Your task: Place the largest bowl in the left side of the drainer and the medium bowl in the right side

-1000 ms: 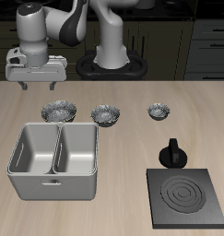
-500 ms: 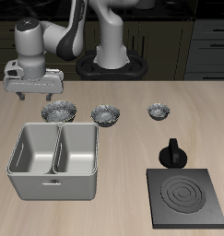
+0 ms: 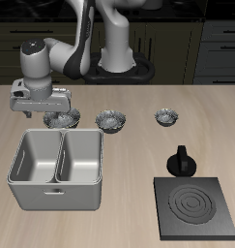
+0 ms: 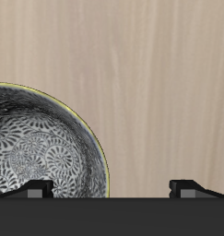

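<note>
Pincer (image 3: 45, 112) spread wide, grasping nothing, low over largest bowl (image 3: 63, 118); one fingertip (image 4: 35, 189) above bowl's patterned inside, other over bare desk (image 3: 138, 155). Three bowls in row toward desk's back edge: largest, medium bowl (image 3: 111, 120), small bowl (image 3: 166, 118). Drainer (image 3: 56, 170) just in front of largest bowl, both compartments hold nothing.

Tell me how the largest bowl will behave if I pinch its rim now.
The largest bowl looks rigid, so it shouldn't flex. Its thin rim and shallow, sloping wall may let it tilt or slip in the gripper. It looks light, likely to skid if nudged.
</note>
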### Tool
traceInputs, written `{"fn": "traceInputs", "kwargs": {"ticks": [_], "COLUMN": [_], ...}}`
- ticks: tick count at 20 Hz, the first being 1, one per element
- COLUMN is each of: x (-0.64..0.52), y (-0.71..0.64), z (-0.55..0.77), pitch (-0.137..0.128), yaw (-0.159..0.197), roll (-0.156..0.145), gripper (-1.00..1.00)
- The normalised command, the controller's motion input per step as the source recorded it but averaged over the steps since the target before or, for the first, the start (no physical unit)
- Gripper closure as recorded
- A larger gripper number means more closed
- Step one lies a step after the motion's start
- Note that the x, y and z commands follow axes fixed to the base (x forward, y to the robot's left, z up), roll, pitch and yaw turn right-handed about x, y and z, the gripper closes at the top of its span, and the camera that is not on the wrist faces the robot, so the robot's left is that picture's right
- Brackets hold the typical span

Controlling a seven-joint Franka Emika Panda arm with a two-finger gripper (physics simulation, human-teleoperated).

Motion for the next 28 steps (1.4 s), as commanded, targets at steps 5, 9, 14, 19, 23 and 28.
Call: {"fn": "traceInputs", "kwargs": {"ticks": [5,9,14,19,23,28], "x": [-0.03,-0.01,-0.1,-0.12,-0.12,-0.09], "y": [0.06,-0.04,0.06,0.06,0.06,0.21], "z": [-0.29,-0.12,0.22,0.48,0.8,0.74], "pitch": [0.062,0.018,-0.025,-0.055,-0.094,-0.072], "yaw": [-0.027,-0.007,0.008,0.013,0.031,0.004], "roll": [0.041,0.006,0.005,-0.011,-0.106,-0.059], "gripper": [1.0,1.0,1.0,1.0,1.0,1.0]}}
